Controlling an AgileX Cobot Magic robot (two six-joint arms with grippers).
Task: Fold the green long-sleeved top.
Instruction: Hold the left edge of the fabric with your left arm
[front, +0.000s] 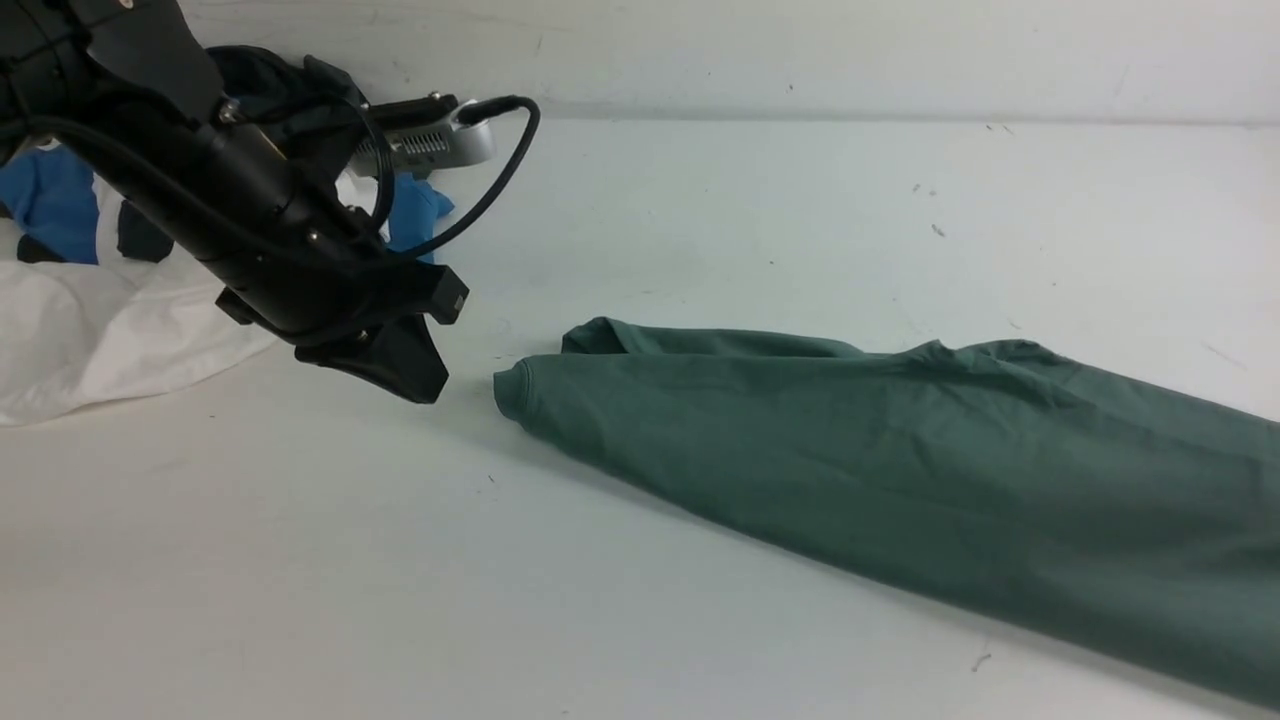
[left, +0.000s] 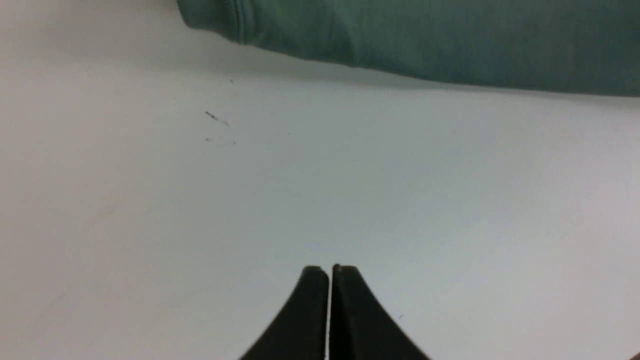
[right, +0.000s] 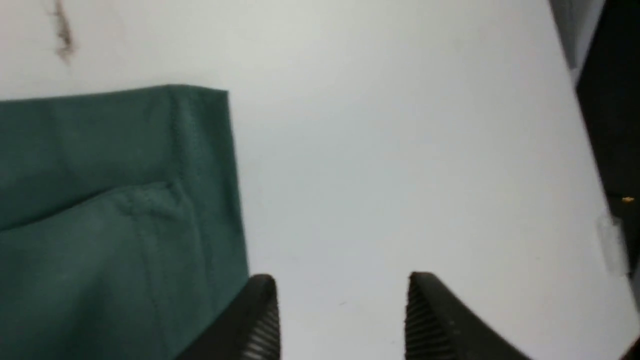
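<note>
Upper left of the front view: left gripper, jaws pressed together, empty. Centre to lower right – green long-sleeved top, muted sage, doubled into a long band, lightly creased, flat on the white table. Right gripper: jaws parted, holding nothing, near the top's stitched edge.

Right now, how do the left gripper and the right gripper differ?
The left gripper has its jaws pressed shut; the right gripper has them apart. The left gripper is over the white table, apart from the green top; the right gripper is right at the top's edge. Both are black and hold nothing.
</note>
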